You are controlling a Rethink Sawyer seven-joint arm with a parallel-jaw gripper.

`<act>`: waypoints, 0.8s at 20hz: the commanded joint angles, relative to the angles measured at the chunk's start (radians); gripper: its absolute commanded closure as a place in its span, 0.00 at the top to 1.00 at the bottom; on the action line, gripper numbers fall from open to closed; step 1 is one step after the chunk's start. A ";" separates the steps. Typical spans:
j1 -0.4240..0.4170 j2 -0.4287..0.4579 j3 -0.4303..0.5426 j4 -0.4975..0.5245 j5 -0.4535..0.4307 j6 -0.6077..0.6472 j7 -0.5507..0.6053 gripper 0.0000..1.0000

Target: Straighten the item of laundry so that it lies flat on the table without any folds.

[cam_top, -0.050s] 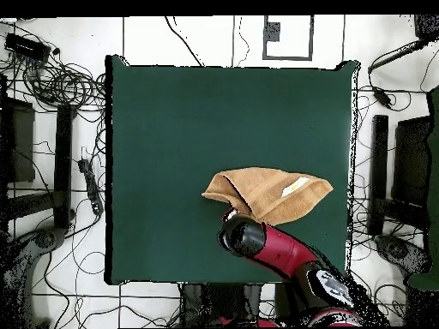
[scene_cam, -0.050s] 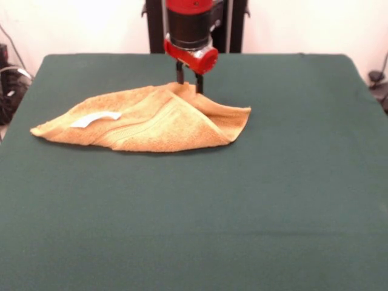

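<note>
The dark green bench [scene_cam, -0.050s: 182,230] fills my front view, with a pale wall behind it and cables along the floor on both sides in the overhead view. Going left to right in the front view: the towel [scene_cam, -0.050s: 145,124] lies on the far half of the bench, left of centre, folded into a rough triangle; its left tip tapers to a point, a small white tag [scene_cam, -0.050s: 96,119] shows on the upper layer, and a doubled flap runs down to the right corner. At the towel's far edge, near the peak of the fold, the tool [scene_cam, -0.050s: 189,80] hangs from my red arm with its dark fingertips [scene_cam, -0.050s: 199,83] down at the cloth. They are spread, not pinching the hem. My worry from here: if I catch both layers, a lift or drag will carry the fold along rather than open it. If the hold is only on the loops of the terry, it may slip and the flap will drop back crooked. Dragging too far right could also bunch the left tip under itself.
</note>
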 commanded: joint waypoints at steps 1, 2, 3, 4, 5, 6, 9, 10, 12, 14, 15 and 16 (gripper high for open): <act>0.008 0.021 0.166 0.081 0.096 -0.035 0.232 1.00; 0.008 0.015 0.171 0.090 0.101 -0.036 0.237 1.00; 0.008 0.020 0.176 0.095 0.105 -0.047 0.241 1.00; 0.007 0.027 0.179 0.094 0.107 -0.060 0.242 1.00; 0.006 0.037 0.181 0.093 0.108 -0.073 0.242 1.00; 0.001 0.049 0.184 0.089 0.108 -0.083 0.237 1.00; 0.001 0.070 0.182 0.084 0.101 -0.109 0.228 1.00; -0.002 0.077 0.179 0.079 0.097 -0.108 0.220 1.00; -0.010 0.085 0.170 0.065 0.086 -0.091 0.195 1.00; -0.008 0.094 0.151 0.039 0.070 -0.076 0.166 1.00; 0.002 0.097 0.129 0.020 0.059 -0.062 0.147 1.00; 0.000 0.097 0.119 0.007 0.052 -0.043 0.130 1.00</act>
